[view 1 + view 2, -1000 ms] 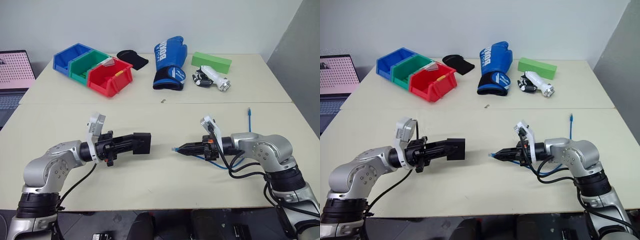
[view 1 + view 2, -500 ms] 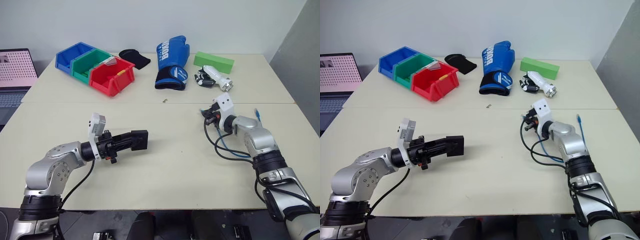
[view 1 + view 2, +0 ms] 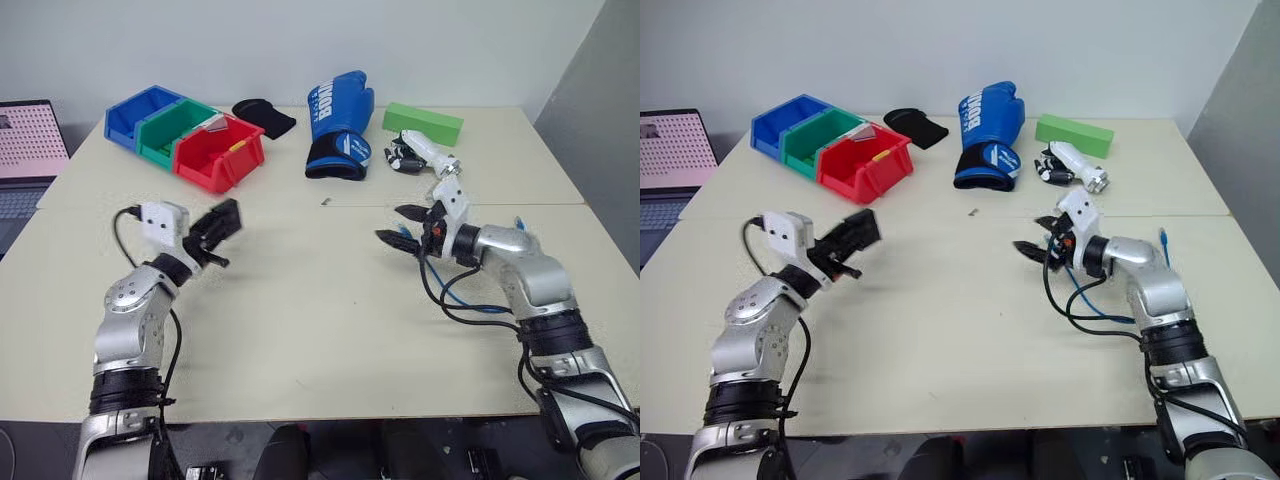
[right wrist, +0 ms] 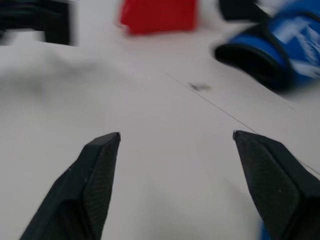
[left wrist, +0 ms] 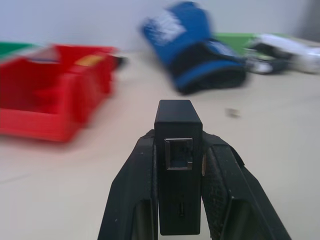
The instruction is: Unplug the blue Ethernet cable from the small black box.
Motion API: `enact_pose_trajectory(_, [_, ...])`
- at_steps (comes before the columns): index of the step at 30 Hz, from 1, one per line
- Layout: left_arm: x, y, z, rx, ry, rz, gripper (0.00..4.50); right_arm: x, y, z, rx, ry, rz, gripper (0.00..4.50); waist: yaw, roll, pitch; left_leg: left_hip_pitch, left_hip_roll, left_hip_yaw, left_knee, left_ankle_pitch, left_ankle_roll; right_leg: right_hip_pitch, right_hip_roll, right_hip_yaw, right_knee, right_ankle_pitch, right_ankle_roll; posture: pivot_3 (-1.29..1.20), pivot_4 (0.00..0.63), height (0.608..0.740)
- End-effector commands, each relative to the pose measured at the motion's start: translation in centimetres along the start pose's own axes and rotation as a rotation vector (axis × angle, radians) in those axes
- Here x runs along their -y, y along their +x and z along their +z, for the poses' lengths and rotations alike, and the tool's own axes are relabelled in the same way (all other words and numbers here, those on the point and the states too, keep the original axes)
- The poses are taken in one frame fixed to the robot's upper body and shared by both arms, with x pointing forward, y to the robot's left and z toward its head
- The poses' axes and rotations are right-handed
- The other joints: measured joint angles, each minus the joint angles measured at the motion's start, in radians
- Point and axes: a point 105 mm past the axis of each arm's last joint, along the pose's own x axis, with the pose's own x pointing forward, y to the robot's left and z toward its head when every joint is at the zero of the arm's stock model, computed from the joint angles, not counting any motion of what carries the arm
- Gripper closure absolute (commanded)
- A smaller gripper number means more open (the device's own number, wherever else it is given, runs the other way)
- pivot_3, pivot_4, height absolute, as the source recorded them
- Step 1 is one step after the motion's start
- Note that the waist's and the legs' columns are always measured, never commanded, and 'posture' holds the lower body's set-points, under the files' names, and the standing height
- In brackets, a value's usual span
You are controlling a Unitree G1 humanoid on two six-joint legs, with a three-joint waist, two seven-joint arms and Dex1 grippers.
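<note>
The box [image 5: 178, 170] sits clamped between the left gripper's [image 3: 222, 226] fingers with its port empty, raised over the table [image 3: 320, 330] at about nine o'clock, having swung up and away from the centre where it hung a second ago. The cable [image 3: 470, 305] lies slack on the table at about three o'clock beside the right arm, one plug near the far right edge. The right gripper [image 3: 403, 225], pinched on the plug a second ago, now stands wide open and empty, so the unplugging looks done and the cable released.
</note>
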Motion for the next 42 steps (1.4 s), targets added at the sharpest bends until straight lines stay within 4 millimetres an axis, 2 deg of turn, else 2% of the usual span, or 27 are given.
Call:
enact_pose_trajectory(1, [-1.4,-0.6,0.0,0.087,0.078,0.134,3.73,-3.6,1.1,2.8,0.059,-0.050,0.149,0.56,0.001,-0.001,0.000,0.000,0.000,0.000,0.000,0.000,0.000,0.000,0.000,0.000,0.000,0.000,0.000,0.00,0.150,0.740])
enact_pose_trajectory(6, [-0.7,-1.0,-2.2,0.082,0.091,0.187,3.73,-6.1,2.4,3.1,0.031,-0.109,0.248,0.56,0.008,-0.001,-0.001,0.000,-0.001,-0.001,0.001,0.000,0.000,0.000,0.000,-0.001,0.001,0.000,0.000,0.00,0.150,0.740])
enact_pose_trajectory(10, [-0.8,-1.2,-3.4,0.072,0.082,0.194,3.73,-6.3,3.1,2.5,-0.007,-0.136,0.244,0.56,0.006,-0.001,-0.001,-0.001,-0.002,-0.001,0.001,0.000,0.000,0.000,0.000,-0.002,0.001,0.000,0.000,0.00,0.150,0.740])
enact_pose_trajectory(12, [-0.6,-1.3,-4.1,0.051,0.087,0.184,3.02,-5.8,3.4,2.3,-0.021,-0.153,0.211,0.53,0.005,-0.001,-0.001,0.000,-0.002,-0.001,0.001,0.000,0.000,0.000,0.000,-0.002,0.001,0.000,0.000,0.00,0.150,0.740])
enact_pose_trajectory(13, [-0.7,-1.4,-4.5,0.044,0.077,0.191,2.93,-5.6,3.5,2.2,-0.026,-0.160,0.201,0.53,0.004,-0.001,-0.001,0.000,-0.002,-0.001,0.001,0.000,0.000,0.000,0.000,-0.002,0.001,0.000,0.000,0.00,0.150,0.740])
enact_pose_trajectory(16, [-0.6,-1.7,-5.6,0.025,0.031,0.209,2.21,-5.2,3.6,2.0,-0.035,-0.173,0.177,0.53,0.003,-0.001,-0.001,0.000,-0.002,-0.001,0.001,0.000,0.000,0.000,0.000,-0.002,0.001,0.000,0.000,0.00,0.150,0.740])
enact_pose_trajectory(24, [-0.9,-2.9,-5.8,-0.005,-0.006,0.208,0.56,-5.1,3.4,1.6,-0.049,-0.177,0.163,0.53,0.002,-0.001,-0.001,0.000,-0.002,-0.001,0.001,0.000,0.000,0.000,0.000,-0.001,0.001,0.000,0.000,0.00,0.150,0.740])
enact_pose_trajectory(26, [-1.0,-3.6,-5.3,-0.027,0.017,0.200,0.21,-5.1,3.2,1.4,-0.055,-0.169,0.156,0.53,0.001,-0.001,-0.001,0.000,-0.001,-0.001,0.001,0.000,0.000,0.000,0.000,-0.001,0.001,0.000,0.000,0.00,0.150,0.740])
enact_pose_trajectory(30, [-1.5,-5.6,-3.6,-0.081,0.029,0.219,0.21,-4.6,2.1,0.4,-0.072,-0.129,0.118,0.53,0.000,-0.001,-0.001,0.000,0.000,-0.001,0.001,0.000,0.000,0.000,0.000,-0.001,0.001,0.000,0.000,0.00,0.150,0.740])
enact_pose_trajectory(34, [-1.8,-7.3,-2.2,-0.190,0.114,0.186,0.21,-3.7,0.4,-0.6,-0.096,-0.087,0.072,0.53,0.001,-0.002,-0.001,0.000,0.000,-0.001,0.000,0.000,0.000,0.000,-0.001,-0.001,0.001,0.000,0.000,0.00,0.150,0.740])
enact_pose_trajectory(36, [-0.6,-8.1,-1.8,-0.270,0.166,0.072,0.21,-3.0,-0.7,-1.0,-0.114,-0.073,0.046,0.53,0.002,-0.002,-0.001,0.001,0.000,-0.002,0.000,0.000,0.000,0.001,0.000,-0.001,0.001,0.000,0.000,0.00,0.150,0.740])
enact_pose_trajectory(38, [0.8,-8.9,-0.6,-0.274,0.156,-0.041,0.21,-2.3,-1.9,-1.4,-0.132,-0.069,0.034,0.53,0.002,-0.001,-0.001,0.001,0.000,-0.002,0.000,0.000,0.000,0.002,0.000,-0.001,0.001,0.000,0.000,0.00,0.150,0.740])
enact_pose_trajectory(42, [0.6,-9.8,0.6,-0.317,0.130,-0.122,0.21,-0.8,-4.3,-1.9,-0.177,-0.061,0.006,0.53,0.003,-0.001,-0.001,0.001,-0.001,-0.001,0.000,0.000,0.000,0.002,0.001,-0.001,0.000,0.000,0.000,0.00,0.150,0.740])
